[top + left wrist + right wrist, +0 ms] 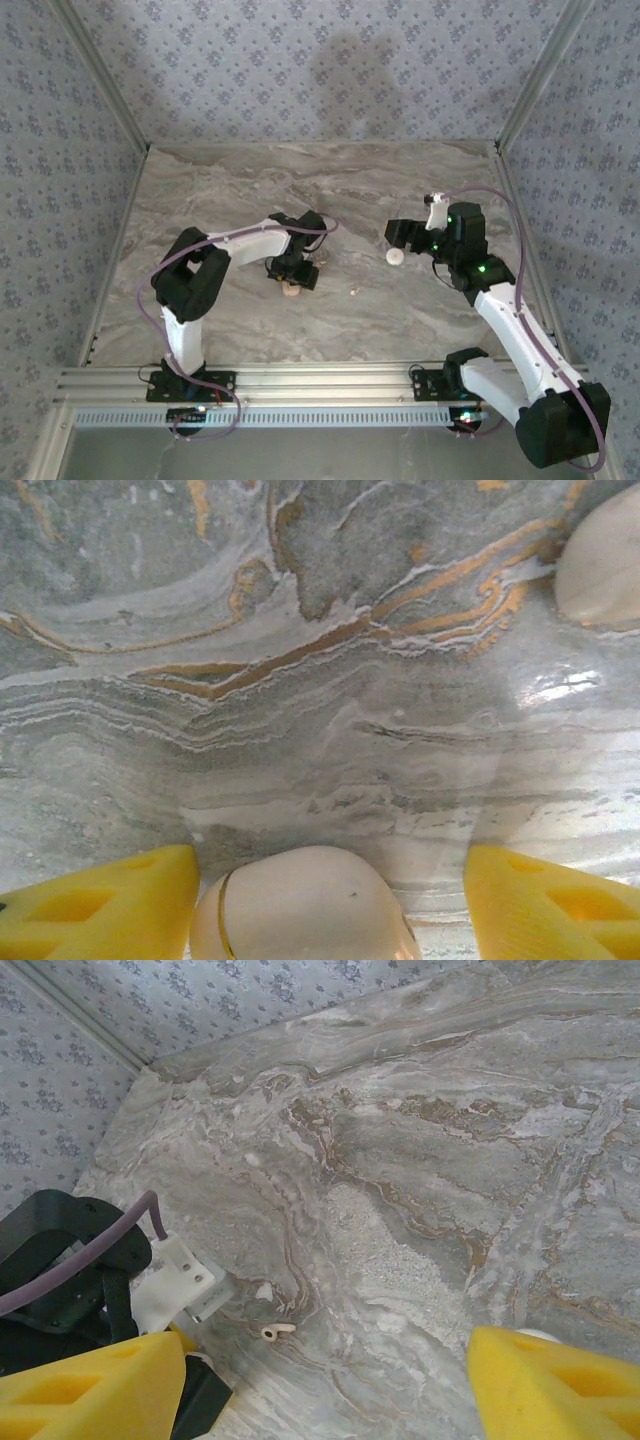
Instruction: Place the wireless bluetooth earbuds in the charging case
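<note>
Left gripper [297,272] is low over the marble table [230,320] near mid-table. Jaws are wide. In the left wrist view the left gripper [330,892] has the charging case [305,905] sitting between the yellow fingertips [110,905]. It sits close to the left pad and there is a clear gap to the right pad, so it is not clamped. The case looks pale peach, with a thin seam down its left side. Top view puts the charging case [291,290] on the table just under the fingers, on the near side.

One earbud [354,292] lies loose on the table to the right of the case, apart from it and between the two grippers. Right wrist view shows the same earbud [278,1331], a small pale piece beside the left arm [70,1260].

Right gripper [398,238] is on the right half of the table, jaws wide and empty [325,1360]. A white disc [395,256] lies just beside it.

A pale rounded object [600,565] sits at the top right edge of the left wrist view. Can't tell what it is.
</note>
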`<state>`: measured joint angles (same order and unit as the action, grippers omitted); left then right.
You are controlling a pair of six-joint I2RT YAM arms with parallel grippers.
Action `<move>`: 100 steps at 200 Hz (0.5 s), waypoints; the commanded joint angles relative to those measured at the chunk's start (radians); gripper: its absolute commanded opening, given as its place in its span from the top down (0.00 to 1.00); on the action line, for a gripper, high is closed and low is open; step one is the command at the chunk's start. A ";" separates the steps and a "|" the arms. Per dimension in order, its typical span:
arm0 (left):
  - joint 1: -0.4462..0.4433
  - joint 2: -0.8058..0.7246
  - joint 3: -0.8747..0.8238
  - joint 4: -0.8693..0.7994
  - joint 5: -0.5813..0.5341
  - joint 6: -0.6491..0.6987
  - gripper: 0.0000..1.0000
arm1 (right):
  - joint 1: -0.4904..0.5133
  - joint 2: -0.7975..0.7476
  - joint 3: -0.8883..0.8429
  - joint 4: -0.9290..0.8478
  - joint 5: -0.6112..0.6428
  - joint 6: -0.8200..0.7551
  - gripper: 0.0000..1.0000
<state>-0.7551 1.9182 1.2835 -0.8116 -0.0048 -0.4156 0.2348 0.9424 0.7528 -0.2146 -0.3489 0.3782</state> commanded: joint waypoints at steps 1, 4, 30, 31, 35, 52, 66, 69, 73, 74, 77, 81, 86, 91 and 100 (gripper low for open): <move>-0.006 -0.045 -0.032 -0.055 0.005 -0.049 0.30 | -0.006 -0.004 0.005 0.001 -0.022 0.020 0.24; -0.006 -0.046 -0.034 -0.055 0.005 -0.054 0.30 | -0.006 -0.004 0.004 0.003 -0.024 0.019 0.24; -0.008 -0.081 -0.059 -0.041 -0.010 -0.110 0.30 | -0.007 0.006 0.006 0.009 -0.031 0.020 0.24; -0.008 -0.083 -0.060 -0.040 -0.010 -0.113 0.30 | -0.007 0.006 0.006 0.008 -0.031 0.020 0.24; -0.007 -0.089 -0.065 -0.038 -0.014 -0.120 0.31 | -0.006 0.007 0.007 0.010 -0.032 0.020 0.24; -0.007 -0.109 -0.086 -0.018 -0.024 -0.140 0.35 | -0.006 0.010 0.008 0.012 -0.037 0.020 0.24; -0.007 -0.110 -0.093 -0.009 -0.026 -0.143 0.41 | -0.006 0.013 0.007 0.014 -0.038 0.021 0.24; -0.008 -0.110 -0.092 -0.009 -0.026 -0.143 0.42 | -0.006 0.012 0.008 0.014 -0.038 0.021 0.24; -0.007 -0.108 -0.091 -0.009 -0.026 -0.143 0.43 | -0.006 0.012 0.009 0.013 -0.038 0.022 0.24; -0.007 -0.107 -0.091 -0.009 -0.026 -0.143 0.44 | -0.006 0.012 0.009 0.013 -0.038 0.022 0.24; -0.008 -0.106 -0.090 -0.008 -0.026 -0.142 0.45 | -0.007 0.012 0.009 0.013 -0.039 0.021 0.24; -0.007 -0.105 -0.090 -0.008 -0.026 -0.141 0.46 | -0.006 0.013 0.008 0.013 -0.039 0.021 0.24; -0.007 -0.104 -0.090 -0.005 -0.027 -0.139 0.48 | -0.007 0.012 0.009 0.012 -0.039 0.020 0.24; -0.008 -0.102 -0.090 -0.004 -0.027 -0.136 0.50 | -0.006 0.010 0.009 0.011 -0.039 0.020 0.24; -0.007 -0.100 -0.092 -0.001 -0.029 -0.129 0.52 | -0.007 0.008 0.007 0.008 -0.039 0.020 0.24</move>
<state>-0.7551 1.8381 1.2011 -0.8074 -0.0166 -0.5423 0.2340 0.9535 0.7528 -0.2138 -0.3729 0.3824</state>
